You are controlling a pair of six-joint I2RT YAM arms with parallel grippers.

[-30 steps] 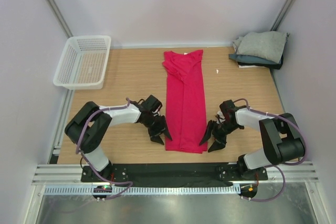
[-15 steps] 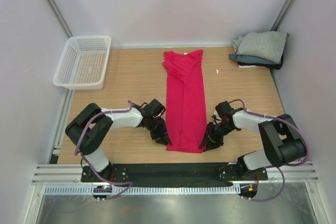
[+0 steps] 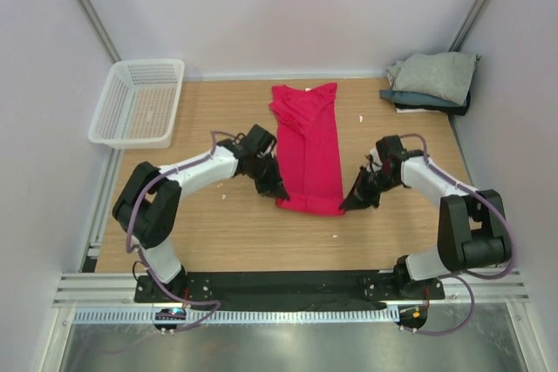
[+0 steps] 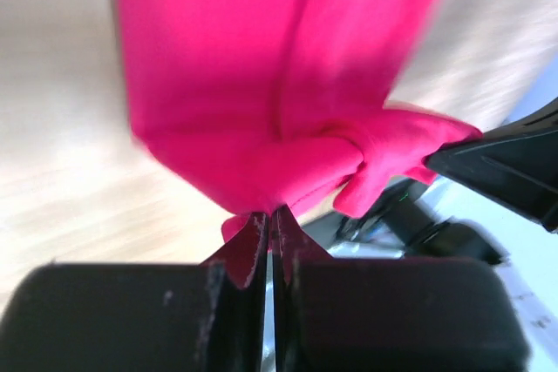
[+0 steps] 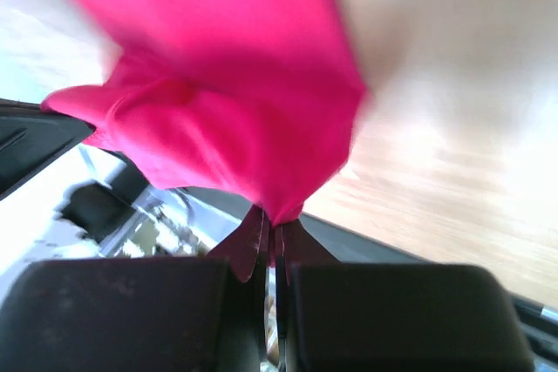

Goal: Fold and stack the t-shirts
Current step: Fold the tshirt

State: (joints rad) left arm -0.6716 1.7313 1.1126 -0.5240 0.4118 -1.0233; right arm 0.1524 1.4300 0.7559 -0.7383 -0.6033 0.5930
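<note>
The crimson-pink t-shirt lies in a long narrow strip down the middle of the wooden table, neck end far. My left gripper is shut on its near left corner, and my right gripper is shut on its near right corner. The near end is raised off the table. Pink cloth bunches into the pinched left gripper in the left wrist view. The same cloth is pinched in the right gripper in the right wrist view. Folded t-shirts are stacked at the back right: light grey over dark blue-grey and white.
A white mesh basket stands at the back left corner. Small white scraps lie on the wood near the shirt. Side walls close in the table on left and right; a black strip and metal rail run along the near edge.
Both grippers went from open beside the shirt's near corners to shut on them. They have carried the near end up and toward the far side, so the strip looks shorter.
</note>
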